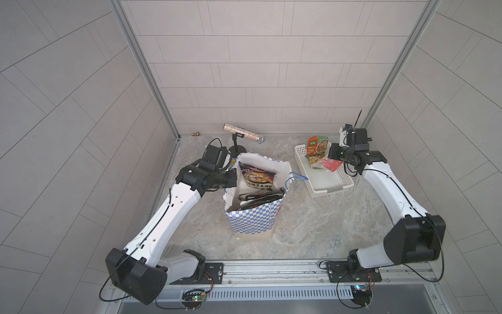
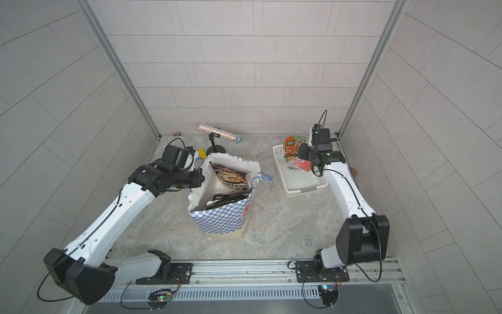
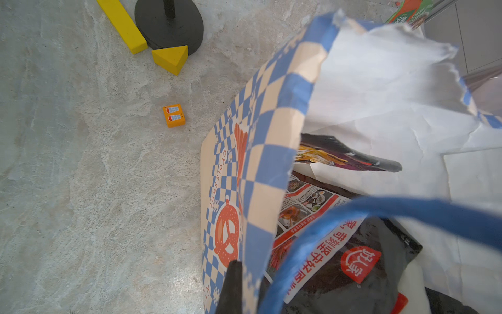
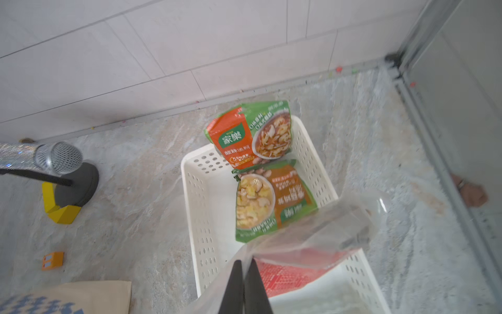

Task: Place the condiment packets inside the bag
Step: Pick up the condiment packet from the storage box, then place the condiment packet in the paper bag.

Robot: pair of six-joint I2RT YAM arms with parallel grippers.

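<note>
The checkered bag (image 1: 252, 220) (image 2: 221, 221) stands mid-table with its mouth open. Dark condiment packets (image 1: 258, 176) (image 3: 353, 266) lie inside it. My left gripper (image 1: 234, 176) (image 3: 244, 274) is shut on the bag's back-left rim, with one black finger (image 3: 233, 282) outside the wall and the other hidden inside. At the back right, my right gripper (image 4: 245, 265) (image 1: 330, 161) is shut on the clear edge of a red packet (image 4: 288, 274) (image 2: 303, 164), which hangs over the white basket (image 1: 326, 187) (image 4: 206, 206). Two green packets (image 4: 250, 133) (image 4: 271, 201) lean in the basket's far end.
A glittery microphone (image 1: 243, 132) on a black stand (image 3: 168, 24) is behind the bag. Yellow blocks (image 3: 122, 25) (image 3: 171, 58) lie by the stand's base. A small orange block (image 3: 173, 115) sits on the table behind the bag. Walls close in at the back and sides.
</note>
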